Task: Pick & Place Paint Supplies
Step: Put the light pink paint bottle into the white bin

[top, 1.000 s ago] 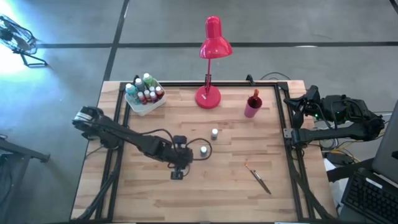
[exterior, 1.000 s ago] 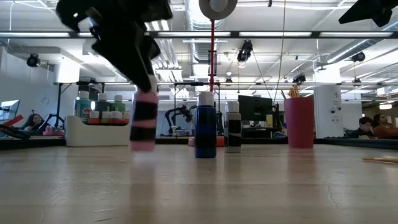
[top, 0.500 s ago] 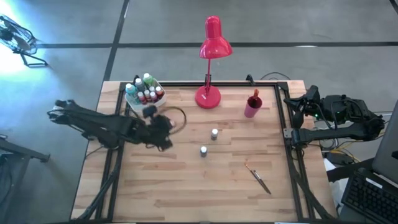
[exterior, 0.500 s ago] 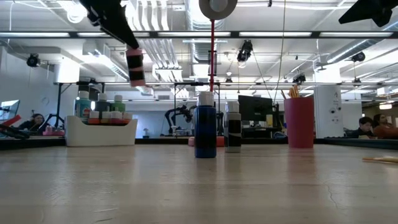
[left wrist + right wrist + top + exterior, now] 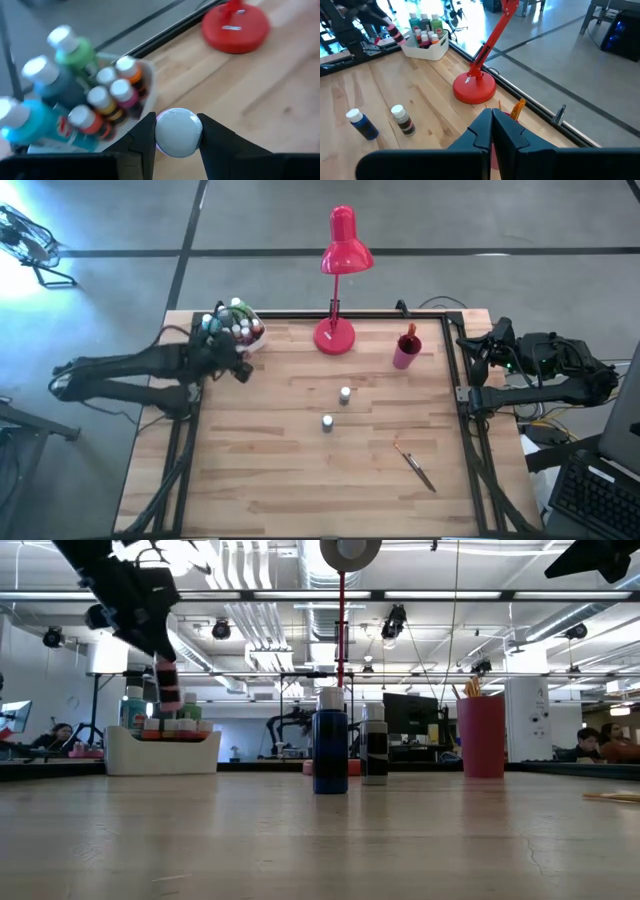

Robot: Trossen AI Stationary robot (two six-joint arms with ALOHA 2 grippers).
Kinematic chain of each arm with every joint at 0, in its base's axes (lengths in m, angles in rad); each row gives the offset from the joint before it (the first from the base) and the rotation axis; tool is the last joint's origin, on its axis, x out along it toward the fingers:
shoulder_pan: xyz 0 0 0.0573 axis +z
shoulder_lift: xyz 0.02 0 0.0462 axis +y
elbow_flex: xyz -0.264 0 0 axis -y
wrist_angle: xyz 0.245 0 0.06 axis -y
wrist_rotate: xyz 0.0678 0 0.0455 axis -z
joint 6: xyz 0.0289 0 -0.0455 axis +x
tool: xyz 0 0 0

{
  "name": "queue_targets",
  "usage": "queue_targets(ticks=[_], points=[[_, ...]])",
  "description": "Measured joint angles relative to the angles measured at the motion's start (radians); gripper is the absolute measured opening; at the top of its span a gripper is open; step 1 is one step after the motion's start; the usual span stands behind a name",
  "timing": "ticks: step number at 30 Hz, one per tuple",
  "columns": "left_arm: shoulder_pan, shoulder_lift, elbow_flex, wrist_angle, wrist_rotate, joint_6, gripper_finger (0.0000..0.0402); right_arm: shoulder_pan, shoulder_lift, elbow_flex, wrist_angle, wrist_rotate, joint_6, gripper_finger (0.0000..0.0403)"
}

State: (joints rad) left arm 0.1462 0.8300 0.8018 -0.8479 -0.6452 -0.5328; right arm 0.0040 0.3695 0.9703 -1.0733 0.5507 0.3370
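One bottle [image 5: 178, 132], clamped in the left fingers [image 5: 145, 137] (right arm parked, shut), hangs beside the bin [image 5: 248, 343], needing lowering inside.

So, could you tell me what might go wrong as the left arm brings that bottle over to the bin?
1. The white bin is already crowded with capped bottles, so the held bottle could knock them or land tilted.
2. The left gripper holds the bottle beside the bin's rim, above the table; released here, it might miss and roll.
3. The bin sits at the table's corner, so a nudge could shift it.
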Motion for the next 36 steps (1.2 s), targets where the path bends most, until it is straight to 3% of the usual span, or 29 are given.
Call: queue_targets(ticks=[8, 14, 25, 36], points=[[0.253, -0.027, -0.058, 0.043, 0.072, 0.095, 0.0120, 0.000, 0.000, 0.000, 0.000, 0.000, 0.000, 0.0008], [0.372, -0.003, -0.085, 0.149, 0.164, 0.195, 0.0120, 0.000, 0.000, 0.000, 0.000, 0.000, 0.000, 0.0008], [0.488, 0.087, -0.088, 0.192, 0.166, 0.279, 0.0120, 0.000, 0.000, 0.000, 0.000, 0.000, 0.000, 0.0008], [0.503, 0.204, -0.088, 0.277, 0.188, 0.270, 0.0120, 0.000, 0.000, 0.000, 0.000, 0.000, 0.000, 0.0008]])
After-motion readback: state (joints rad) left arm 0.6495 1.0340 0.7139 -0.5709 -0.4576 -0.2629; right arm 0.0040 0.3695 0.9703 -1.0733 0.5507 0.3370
